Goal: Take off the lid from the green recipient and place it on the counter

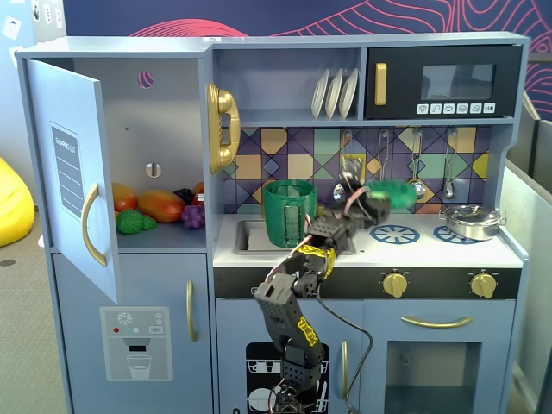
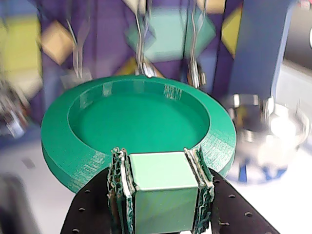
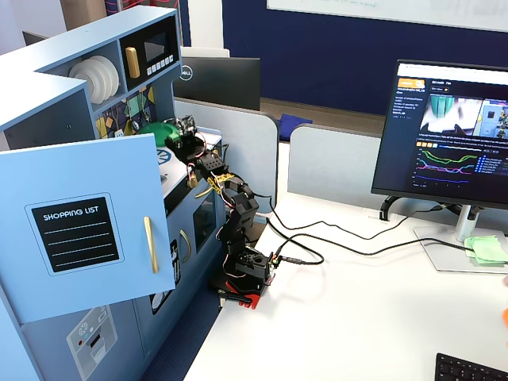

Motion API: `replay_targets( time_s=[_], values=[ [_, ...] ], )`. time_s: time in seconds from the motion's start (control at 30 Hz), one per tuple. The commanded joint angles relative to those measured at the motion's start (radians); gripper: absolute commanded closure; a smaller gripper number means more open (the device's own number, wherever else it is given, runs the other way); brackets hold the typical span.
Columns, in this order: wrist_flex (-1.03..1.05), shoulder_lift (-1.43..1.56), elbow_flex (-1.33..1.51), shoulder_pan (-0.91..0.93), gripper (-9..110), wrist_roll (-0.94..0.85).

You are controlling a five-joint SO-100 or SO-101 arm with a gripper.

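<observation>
**Lid aloft, pinched by its block**

The gripper (image 2: 163, 192) is clamped on the lid (image 2: 136, 122), its two jaws closed on either side of the pale green block that sticks out at the lid's near edge. In the wrist view the disc extends straight ahead of the claw, tilted, its hollow face toward the camera. In a fixed view the lid (image 1: 390, 191) hangs in the air above the counter (image 1: 423, 248), to the right of the green recipient (image 1: 289, 212), which stands open-topped behind and left of the claw in the sink.

The lid looks light and stiff: a thin plastic disc with a raised rim, its surface finely ridged in layers like a printed part. That texture should give the jaws some bite, and the block is the sensible hold, since the rim is too broad to span. The recipient is translucent green, slightly tapered, with a ribbed panel. Beyond the claw to the right sits a shiny silver pot (image 1: 470, 221), blurred in the wrist view.
</observation>
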Motion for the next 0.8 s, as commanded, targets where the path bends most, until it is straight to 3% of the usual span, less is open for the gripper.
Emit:
replay_targets(
  time_s=[0.0, 0.67, 0.77],
  values=[
    [-0.147, -0.029, 0.049, 0.018, 101, -0.032],
    [-0.224, -0.14, 0.164, 0.025, 101, -0.051],
    [-0.218, -0.133, 0.16, 0.026, 89, -0.052]
  ],
)
